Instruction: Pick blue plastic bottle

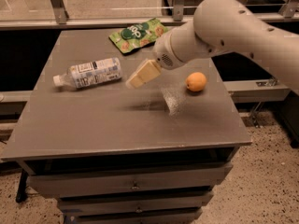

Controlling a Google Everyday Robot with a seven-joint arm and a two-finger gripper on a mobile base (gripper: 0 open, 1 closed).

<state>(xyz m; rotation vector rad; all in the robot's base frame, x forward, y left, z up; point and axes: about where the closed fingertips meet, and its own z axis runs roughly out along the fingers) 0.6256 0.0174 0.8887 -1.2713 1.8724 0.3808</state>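
The blue plastic bottle (88, 73) lies on its side on the left part of the grey table (93, 125). It is clear, with a white and pale-blue label and its white cap pointing left. My gripper (157, 87) hangs above the middle of the table, to the right of the bottle's base and not touching it. Its jaws are open and empty: a cream finger (144, 73) on the bottle's side.
A green snack pouch (135, 33) lies at the back of the table. An orange fruit (196, 81) sits on the right, just right of the gripper. The table has drawers below and railings behind it.
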